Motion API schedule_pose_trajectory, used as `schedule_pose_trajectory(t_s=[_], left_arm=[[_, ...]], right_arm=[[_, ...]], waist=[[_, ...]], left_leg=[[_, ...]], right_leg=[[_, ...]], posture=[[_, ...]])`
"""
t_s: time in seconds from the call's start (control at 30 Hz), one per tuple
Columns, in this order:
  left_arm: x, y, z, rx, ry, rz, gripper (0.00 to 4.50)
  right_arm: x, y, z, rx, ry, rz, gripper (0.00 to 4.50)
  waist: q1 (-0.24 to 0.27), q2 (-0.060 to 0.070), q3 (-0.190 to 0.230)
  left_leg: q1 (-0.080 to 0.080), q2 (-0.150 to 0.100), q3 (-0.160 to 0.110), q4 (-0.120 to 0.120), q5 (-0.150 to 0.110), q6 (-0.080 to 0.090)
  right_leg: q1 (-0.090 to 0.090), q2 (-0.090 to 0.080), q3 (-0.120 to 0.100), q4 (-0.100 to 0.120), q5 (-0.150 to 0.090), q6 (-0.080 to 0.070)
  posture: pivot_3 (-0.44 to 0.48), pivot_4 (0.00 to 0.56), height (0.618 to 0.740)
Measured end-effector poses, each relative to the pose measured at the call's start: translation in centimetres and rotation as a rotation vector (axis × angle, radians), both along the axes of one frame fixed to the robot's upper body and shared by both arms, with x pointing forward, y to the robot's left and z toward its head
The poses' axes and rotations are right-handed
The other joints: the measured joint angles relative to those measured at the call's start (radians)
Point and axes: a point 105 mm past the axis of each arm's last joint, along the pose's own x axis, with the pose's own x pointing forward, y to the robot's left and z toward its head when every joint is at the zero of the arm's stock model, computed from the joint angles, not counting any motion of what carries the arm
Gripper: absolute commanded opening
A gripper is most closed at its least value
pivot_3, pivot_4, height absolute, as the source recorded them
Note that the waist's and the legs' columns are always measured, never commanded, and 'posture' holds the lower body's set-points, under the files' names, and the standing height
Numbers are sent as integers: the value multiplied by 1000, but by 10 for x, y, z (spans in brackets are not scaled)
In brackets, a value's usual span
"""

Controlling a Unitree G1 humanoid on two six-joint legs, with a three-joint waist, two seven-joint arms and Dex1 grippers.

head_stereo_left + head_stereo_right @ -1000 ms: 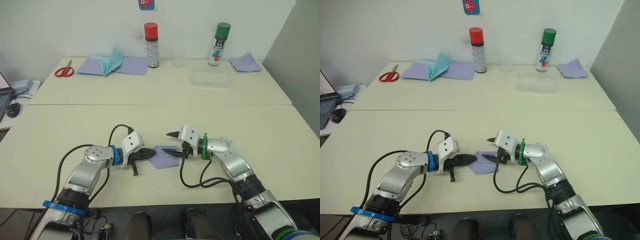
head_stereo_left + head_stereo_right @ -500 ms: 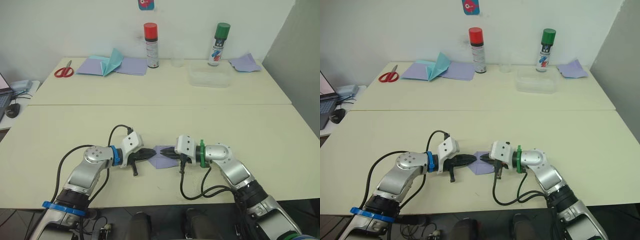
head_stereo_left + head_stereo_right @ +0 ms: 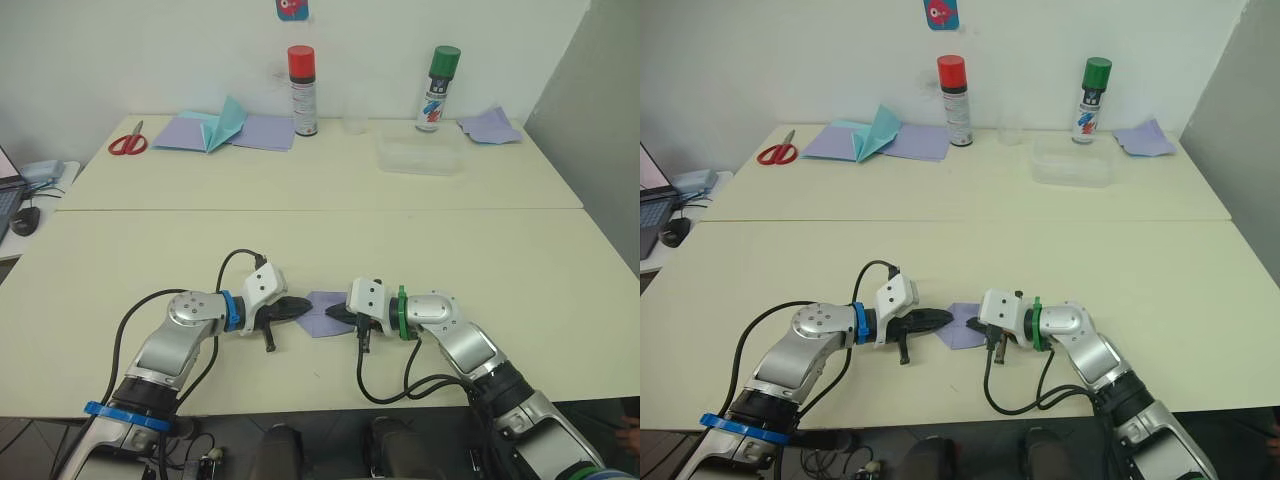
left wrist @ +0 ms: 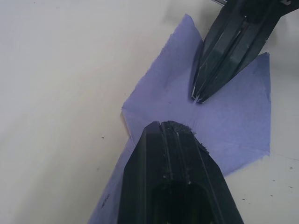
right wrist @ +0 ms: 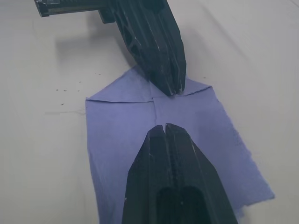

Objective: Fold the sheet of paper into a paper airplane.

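Sheet of paper (image 3: 320, 313), lavender, partly folded with two corners turned in, lies flat on the near bench (image 3: 500, 260), low centre. Left gripper (image 3: 303, 305) at its 9 o'clock, fingers pressed together, tips down on the sheet. Right gripper (image 3: 332, 314) at its 3 o'clock, fingers likewise closed, tips on the paper, facing the left one across the centre crease, holding nothing. Scissors (image 3: 128, 141), teal paper (image 3: 226, 122), red-capped can (image 3: 303, 90) and green-capped can (image 3: 437, 88) at 12 o'clock, well apart.
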Motion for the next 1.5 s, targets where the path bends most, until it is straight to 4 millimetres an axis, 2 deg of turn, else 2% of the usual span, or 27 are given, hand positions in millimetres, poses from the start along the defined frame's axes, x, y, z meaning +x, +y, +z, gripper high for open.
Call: schedule_pose_trajectory(t_s=[0.43, 0.57, 0.7, 0.87, 1.07, 1.37, 1.5], left_arm=[[1, 3, 0, 9, 10, -8, 0], [1, 3, 0, 10, 5, -13, 0], [3, 4, 0, 12, 9, -13, 0], [4, 4, 1, 18, 7, -23, 0], [6, 4, 2, 20, -3, -28, 0], [5, 6, 6, 46, -28, -37, 0], [3, 0, 13, 34, -47, -64, 0]], right_arm=[[-4, -42, 3, -26, 124, -130, 31], [-7, -47, 4, -1, 150, -138, 31], [-13, -38, 16, 38, 124, -79, 31], [-4, -19, 27, 100, 79, -77, 31], [8, -16, 4, 44, 97, -134, 31], [8, -12, 3, 14, 51, -93, 31], [8, -11, 3, 16, 51, -91, 31]], waist=[[2, 0, 0], [2, 0, 0], [2, 0, 0], [1, 0, 0], [1, 0, 0], [1, 0, 0], [1, 0, 1]], left_leg=[[1, 0, 1, 0, 0, 0], [1, 0, 0, 0, 0, 0], [1, -1, 0, 0, 0, 0], [1, 0, 0, 0, 0, 0], [0, 0, 1, 0, 0, 0], [0, 0, 0, -1, 0, 0], [0, 0, 0, -1, 0, 0]], right_leg=[[1, -3, 1, -1, -1, -2], [1, -3, 0, -1, -2, -2], [1, -2, 0, -1, -2, -2], [1, -2, 0, -1, -2, -2], [1, -2, 1, -1, -2, -2], [0, -2, 0, -1, -2, -3], [0, -1, 0, -1, -2, -4]], posture=[[0, 150, 740], [0, 150, 740], [0, 150, 740], [0, 150, 740], [0, 150, 740], [0, 150, 740], [0, 150, 740]])
